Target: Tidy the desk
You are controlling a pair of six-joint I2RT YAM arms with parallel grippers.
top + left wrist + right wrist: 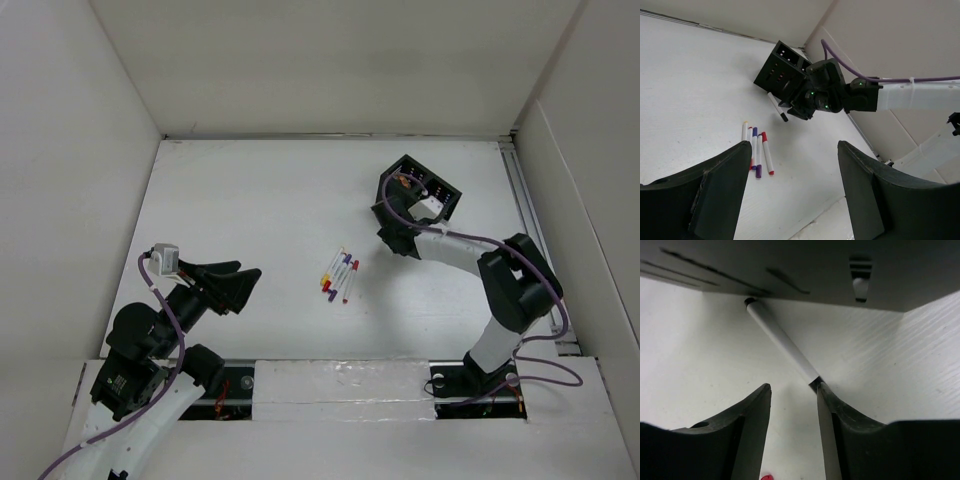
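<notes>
Looking from above, the bench [250, 200] fills the whole floor between the white walls, with a black organizer [447, 184] near its far right corner and a small bunch of markers [340, 273] loose in the middle. The right arm [450, 245] reaches to the organizer, while the left fingers [230, 272] hang wide apart and hold nothing, well away from the markers. From the left wrist, a white pen [776, 105] slants at the tip of the right arm, just beside the organizer's outer wall. From the right wrist, the right fingers [752, 425] stand a little apart, with a gap wider than the pen, so they are not clamped on it. Its dark near end only touches one finger, and its far end meets the foot of the organizer wall. I judge the danger is this: any push forward could shove the box or make the pen slip away and roll on the bench.
</notes>
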